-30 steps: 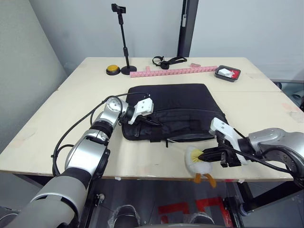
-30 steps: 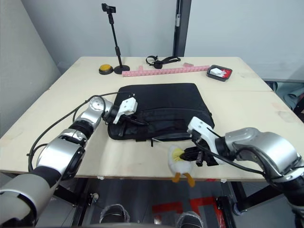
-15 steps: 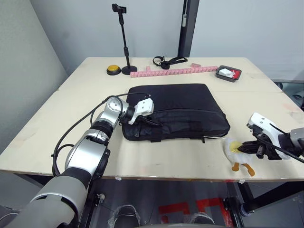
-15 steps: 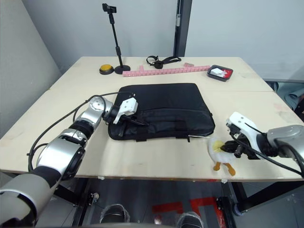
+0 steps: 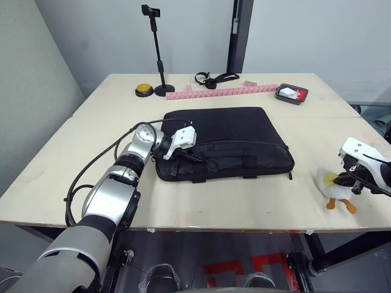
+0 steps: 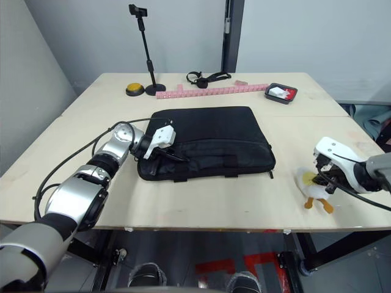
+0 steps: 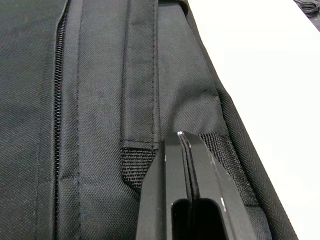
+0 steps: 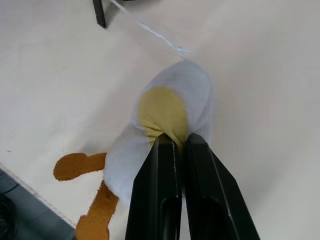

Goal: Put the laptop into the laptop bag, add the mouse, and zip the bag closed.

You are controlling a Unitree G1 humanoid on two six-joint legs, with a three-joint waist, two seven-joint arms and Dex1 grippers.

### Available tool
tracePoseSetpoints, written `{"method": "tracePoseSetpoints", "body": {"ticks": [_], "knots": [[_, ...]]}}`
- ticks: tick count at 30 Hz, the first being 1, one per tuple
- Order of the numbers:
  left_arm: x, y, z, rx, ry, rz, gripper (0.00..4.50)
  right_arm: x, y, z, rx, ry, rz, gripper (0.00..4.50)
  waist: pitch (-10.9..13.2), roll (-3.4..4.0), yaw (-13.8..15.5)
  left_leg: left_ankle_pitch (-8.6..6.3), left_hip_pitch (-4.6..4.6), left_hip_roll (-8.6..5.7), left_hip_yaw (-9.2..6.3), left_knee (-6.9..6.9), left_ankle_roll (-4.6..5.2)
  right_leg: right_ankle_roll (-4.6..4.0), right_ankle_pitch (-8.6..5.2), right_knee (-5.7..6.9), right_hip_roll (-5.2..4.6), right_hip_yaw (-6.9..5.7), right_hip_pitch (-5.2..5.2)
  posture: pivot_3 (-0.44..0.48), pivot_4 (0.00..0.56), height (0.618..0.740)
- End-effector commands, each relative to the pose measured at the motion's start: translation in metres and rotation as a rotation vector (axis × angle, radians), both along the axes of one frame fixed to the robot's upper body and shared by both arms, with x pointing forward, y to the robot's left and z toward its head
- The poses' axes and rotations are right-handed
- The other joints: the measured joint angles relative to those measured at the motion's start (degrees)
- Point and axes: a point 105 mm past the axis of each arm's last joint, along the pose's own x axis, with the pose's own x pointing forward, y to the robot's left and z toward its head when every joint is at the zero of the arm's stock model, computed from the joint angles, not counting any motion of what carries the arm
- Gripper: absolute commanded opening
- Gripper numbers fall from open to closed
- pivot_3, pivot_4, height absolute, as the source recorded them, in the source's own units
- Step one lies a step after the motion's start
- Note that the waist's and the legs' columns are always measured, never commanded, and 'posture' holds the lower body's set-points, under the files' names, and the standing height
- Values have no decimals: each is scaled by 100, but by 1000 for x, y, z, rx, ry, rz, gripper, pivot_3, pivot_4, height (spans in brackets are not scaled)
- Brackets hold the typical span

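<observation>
The black laptop bag lies flat mid-table. My left gripper is shut, its fingers resting on the bag's left end beside a handle strap. Near the table's right edge, my right gripper is shut on the yellow face of a white plush toy with orange feet. A thin clear thread runs from the plush toward a black zipper tab at the bag's right front corner. The laptop and the mouse are out of view.
At the back stand a phone stand, a yellow button, a pink strip, a black strap and a small black tray. The plush lies close to the table's front right edge.
My right gripper has carried the plush from in front of the bag to the right edge. The pale gap along the bag's front no longer shows. The left arm has stayed put.
</observation>
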Motion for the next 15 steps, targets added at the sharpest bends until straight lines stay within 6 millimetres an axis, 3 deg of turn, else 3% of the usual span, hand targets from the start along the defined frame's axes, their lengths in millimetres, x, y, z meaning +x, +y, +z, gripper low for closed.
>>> {"method": "tracePoseSetpoints", "body": {"ticks": [1, 8, 15], "knots": [[-9, 19, -24, 99, 85, 10, 0, 5, -10, 4, -104, -32, -18, 60, 0, 0, 4, 0, 0, 0, 1, 0, 0, 0, 0, 0, 0, 1, -1, 0, 150, 740], [-14, 25, -32, 139, 86, -16, 0, 16, -18, 14, -168, -75, -72, 60, 0, 1, -7, -1, 1, 0, 3, -3, 1, 0, 0, -4, 0, 1, 0, 0, 150, 740], [-21, 31, -46, 200, 72, -40, 0, 32, 1, 30, -188, -158, -49, 60, -3, 5, -28, -1, 3, 0, 5, -4, 1, 0, 0, -4, 0, 3, 0, 0, 150, 740]]}}
